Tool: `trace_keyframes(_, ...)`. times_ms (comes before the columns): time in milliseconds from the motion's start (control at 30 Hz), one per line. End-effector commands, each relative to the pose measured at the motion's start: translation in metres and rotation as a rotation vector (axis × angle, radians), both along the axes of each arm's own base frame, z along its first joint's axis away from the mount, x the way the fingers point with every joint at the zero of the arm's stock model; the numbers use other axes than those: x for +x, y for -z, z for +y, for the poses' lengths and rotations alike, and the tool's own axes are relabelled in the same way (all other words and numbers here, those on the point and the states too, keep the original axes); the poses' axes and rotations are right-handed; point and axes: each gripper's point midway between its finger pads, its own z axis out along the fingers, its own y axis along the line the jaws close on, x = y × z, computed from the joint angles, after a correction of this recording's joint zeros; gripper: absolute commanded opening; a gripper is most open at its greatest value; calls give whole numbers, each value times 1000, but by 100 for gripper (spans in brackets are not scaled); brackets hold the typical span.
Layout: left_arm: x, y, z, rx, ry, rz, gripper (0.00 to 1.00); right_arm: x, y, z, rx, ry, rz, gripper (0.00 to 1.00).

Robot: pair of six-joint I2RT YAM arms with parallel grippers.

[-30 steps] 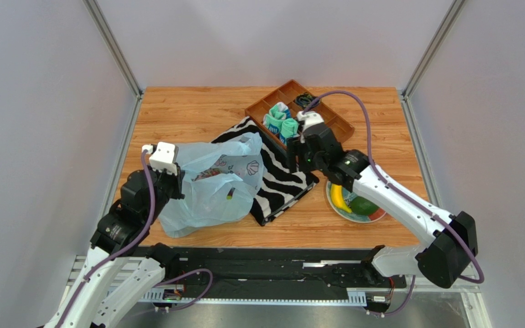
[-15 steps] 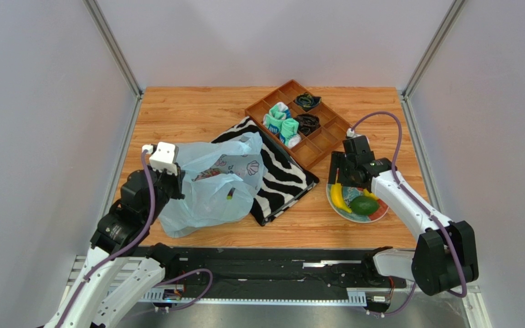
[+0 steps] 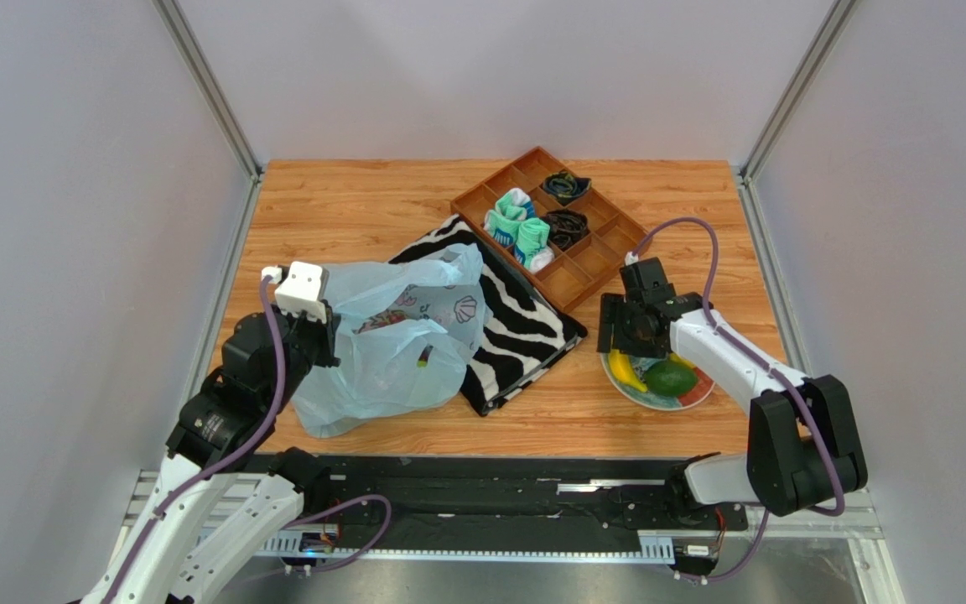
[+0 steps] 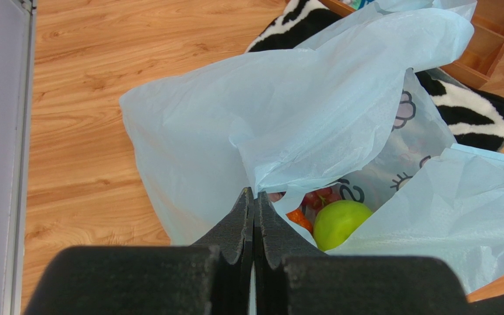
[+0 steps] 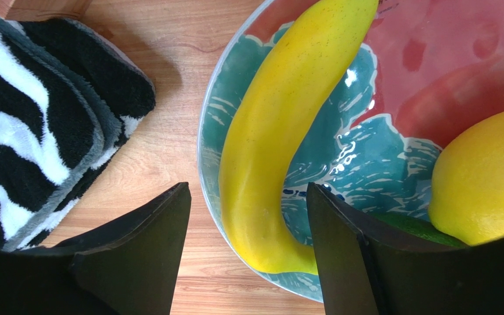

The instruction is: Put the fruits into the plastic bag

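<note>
— Any words, brands or numbers to read?
— None. The plastic bag [image 4: 314, 111] carries only faint dark prints. In the left wrist view there is a scalloped outline [image 4: 402, 110] toward 2 o'clock, lash-like strokes [image 4: 402, 180] toward 3 o'clock, and a curled mark [image 4: 352, 191] toward 4 o'clock, too creased to tell.

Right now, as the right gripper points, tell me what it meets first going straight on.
Likely the banana: the right gripper points at it, open jaws to either side of its lower curve in the wrist view. The plate lies beneath it. How much gap remains is unclear.
</note>
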Motion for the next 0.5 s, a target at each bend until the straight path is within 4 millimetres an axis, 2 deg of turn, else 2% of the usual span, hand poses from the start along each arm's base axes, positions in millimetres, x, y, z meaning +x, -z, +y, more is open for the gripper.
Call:
trace_keyframes(0, 1, -5, -2, -5, 13, -18, 0, 6, 2, 6, 31, 1, -18, 68)
trace_keyframes(300, 1, -5, -2, -5, 12, -16, 0, 1, 11, -2, 26, 7, 9, 61)
trace_keyframes(467, 1, -6, -2, -6, 11, -19, 0, 1, 12, -2, 36, 8, 8, 51)
